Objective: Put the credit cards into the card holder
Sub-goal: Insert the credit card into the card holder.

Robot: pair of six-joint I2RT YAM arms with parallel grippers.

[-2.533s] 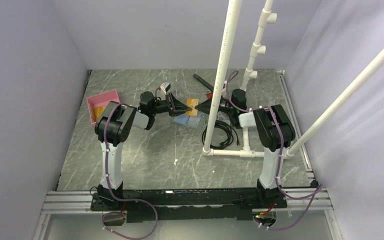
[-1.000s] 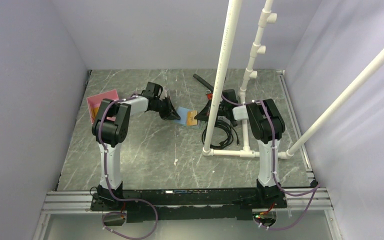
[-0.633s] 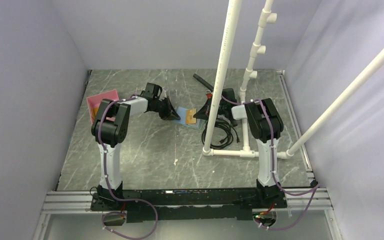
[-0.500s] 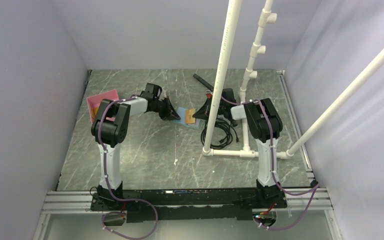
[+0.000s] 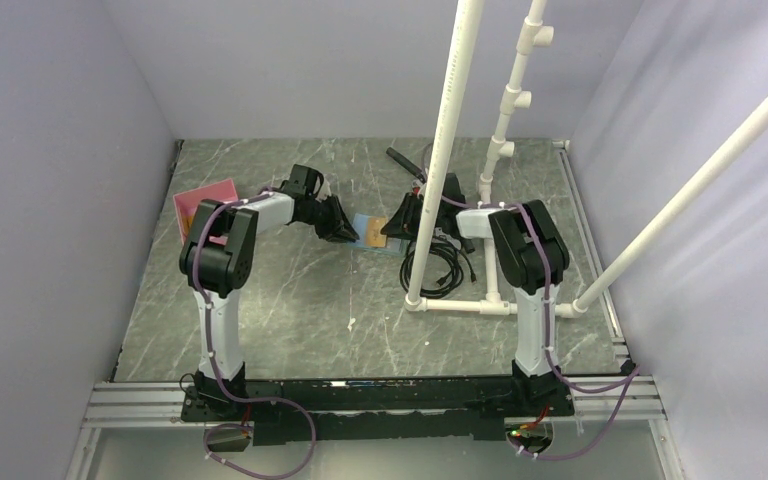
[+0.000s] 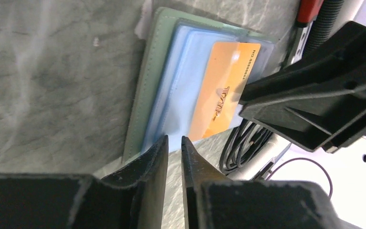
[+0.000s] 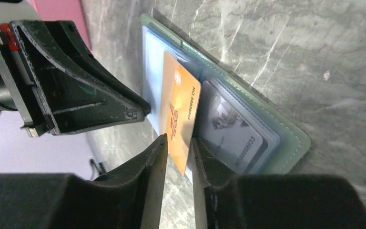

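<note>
The orange credit card (image 7: 180, 121) tip is loosely flanked by the barely parted right gripper (image 7: 178, 140) — the left gripper (image 6: 174, 140), likewise parted and empty, is seen at the card holder's (image 6: 145, 95) 9 o'clock.

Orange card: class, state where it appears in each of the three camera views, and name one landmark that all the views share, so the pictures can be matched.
Top external: the orange rectangular plastic card is small, just above the picture's centre.
Left wrist: the card is upper centre-right, on pale blue lining.
Right wrist: the card is at centre, lengthwise.
Shared landmark: the flat muted-green card holder beneath it.
</note>
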